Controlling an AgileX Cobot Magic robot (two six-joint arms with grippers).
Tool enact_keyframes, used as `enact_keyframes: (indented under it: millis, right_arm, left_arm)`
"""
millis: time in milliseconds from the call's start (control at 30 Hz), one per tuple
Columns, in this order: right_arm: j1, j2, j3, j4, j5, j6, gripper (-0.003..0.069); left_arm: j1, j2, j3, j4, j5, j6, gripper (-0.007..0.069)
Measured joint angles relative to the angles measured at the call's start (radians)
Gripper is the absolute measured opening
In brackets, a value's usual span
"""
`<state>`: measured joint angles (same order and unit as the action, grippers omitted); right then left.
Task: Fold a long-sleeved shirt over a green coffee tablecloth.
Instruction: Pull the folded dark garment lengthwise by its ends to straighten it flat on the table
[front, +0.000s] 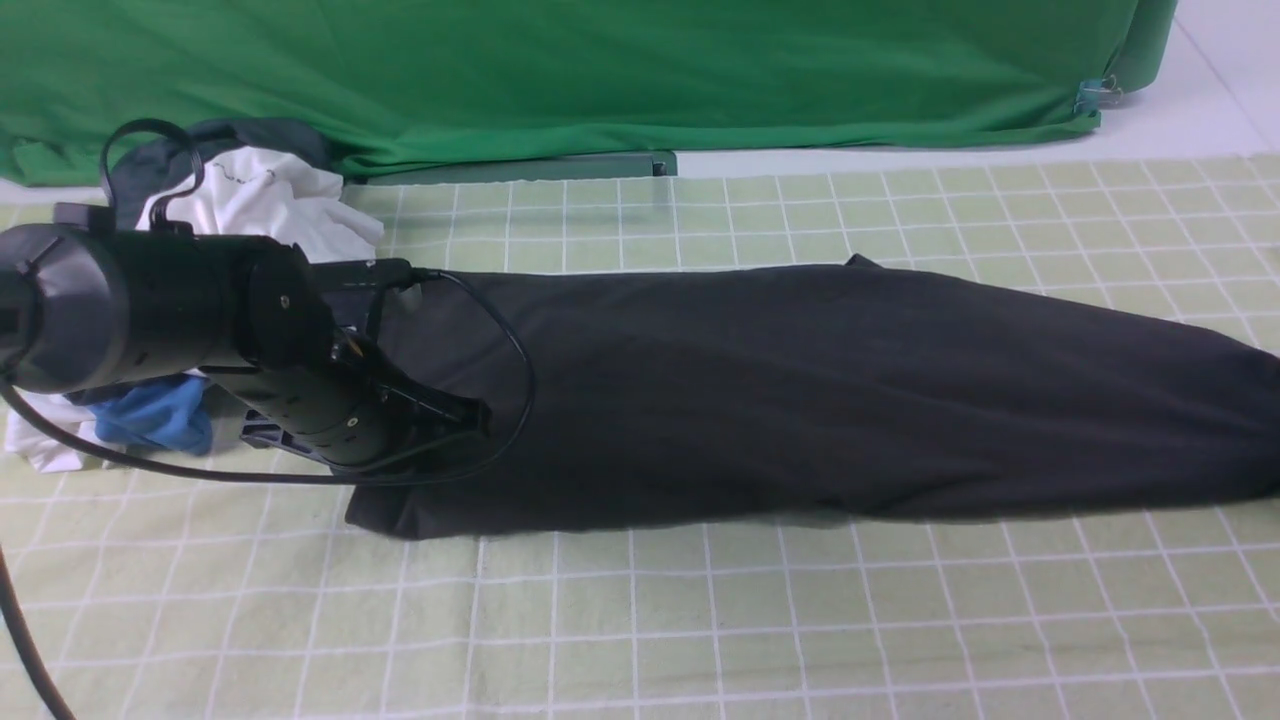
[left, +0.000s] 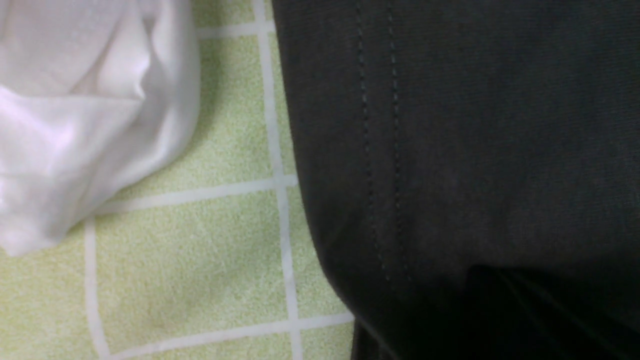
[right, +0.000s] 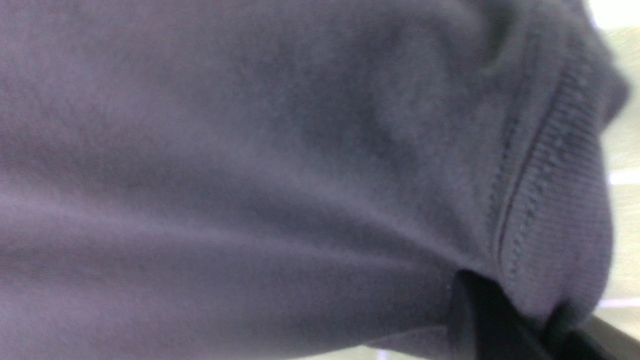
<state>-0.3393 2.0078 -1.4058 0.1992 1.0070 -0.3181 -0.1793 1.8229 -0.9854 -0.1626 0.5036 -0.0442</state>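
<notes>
The long-sleeved shirt (front: 800, 390) is black and lies as a long, narrow bundle across the green coffee tablecloth (front: 700, 620), running from the left to past the right edge of the front view. My left gripper (front: 470, 420) sits low on the shirt's left end, shut on nothing. Its dark fingers (left: 500, 310) merge with the black cloth. My right gripper (right: 520, 330) is outside the front view. In the right wrist view its fingers are closed on the ribbed edge (right: 555, 210) of the shirt (right: 250, 175).
A white garment (front: 270, 200) (left: 75, 125), a blue one (front: 160, 415) and a grey one (front: 250, 135) lie heaped behind my left arm. A bright green fabric sheet (front: 600, 70) hangs along the back. My left arm's cable (front: 520, 370) loops over the shirt.
</notes>
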Motion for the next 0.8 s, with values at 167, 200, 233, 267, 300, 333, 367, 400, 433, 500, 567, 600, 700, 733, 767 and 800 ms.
enact_keyframes:
  millis: [167, 200, 233, 267, 300, 333, 367, 400, 433, 500, 567, 600, 700, 733, 767, 800]
  right_arm:
    - [0.004, 0.0, -0.018, -0.069, 0.052, 0.06, 0.0033]
    - [0.004, 0.001, -0.018, -0.071, 0.053, 0.063, 0.0033]
    - [0.006, 0.001, -0.018, -0.079, 0.063, 0.07, 0.0041]
    - [0.007, 0.001, -0.018, -0.084, 0.066, 0.072, 0.0048]
    - [0.008, 0.001, -0.019, -0.097, 0.072, 0.074, 0.0081]
    - [0.008, 0.001, -0.019, -0.108, 0.077, 0.079, 0.0113]
    - [0.008, 0.001, -0.02, -0.123, 0.082, 0.091, 0.0165]
    - [0.008, 0.001, -0.026, -0.132, 0.088, 0.111, 0.0204]
    - [0.008, 0.001, -0.04, -0.149, 0.104, 0.147, 0.0309]
    - [0.008, 0.001, -0.076, -0.166, 0.132, 0.192, 0.0456]
    - [0.008, 0.001, -0.105, -0.171, 0.163, 0.206, 0.0573]
    - [0.009, 0.001, -0.124, -0.172, 0.18, 0.211, 0.0619]
    - [0.014, 0.001, -0.169, -0.135, 0.199, 0.206, 0.0676]
    - [0.015, 0.001, -0.174, -0.12, 0.199, 0.199, 0.0677]
    - [0.018, 0.001, -0.178, -0.076, 0.2, 0.181, 0.0678]
    - [0.018, 0.001, -0.178, -0.07, 0.2, 0.176, 0.0678]
  left_arm:
    - [0.0, 0.0, 0.0, 0.0, 0.001, 0.0, 0.0009]
    - [0.0, 0.0, 0.0, 0.0, 0.001, 0.0, 0.0009]
    - [0.0, 0.001, 0.0, 0.0, 0.001, 0.0, 0.001]
    - [0.0, 0.001, 0.0, 0.0, 0.001, 0.001, 0.001]
    - [0.0, 0.001, -0.001, 0.001, 0.003, 0.002, 0.001]
    - [0.0, 0.001, -0.002, 0.001, 0.007, 0.002, 0.001]
    - [0.0, -0.001, -0.003, 0.001, 0.012, 0.002, 0.001]
    - [0.0, -0.005, -0.004, 0.001, 0.014, 0.002, 0.001]
    - [0.0, -0.014, -0.004, 0.002, 0.017, 0.002, 0.001]
    - [0.0, -0.033, -0.001, 0.002, 0.019, 0.002, 0.001]
    - [-0.001, -0.055, 0.005, 0.001, 0.035, 0.002, 0.001]
    - [-0.001, -0.075, 0.009, 0.001, 0.057, 0.002, 0.001]
    - [-0.001, -0.163, 0.012, 0.001, 0.121, 0.002, 0.0011]
    - [-0.001, -0.189, 0.012, 0.001, 0.132, 0.002, 0.0011]
    - [-0.001, -0.229, 0.012, 0.0, 0.149, 0.002, 0.0011]
    - [-0.001, -0.236, 0.012, 0.0, 0.152, 0.002, 0.0011]
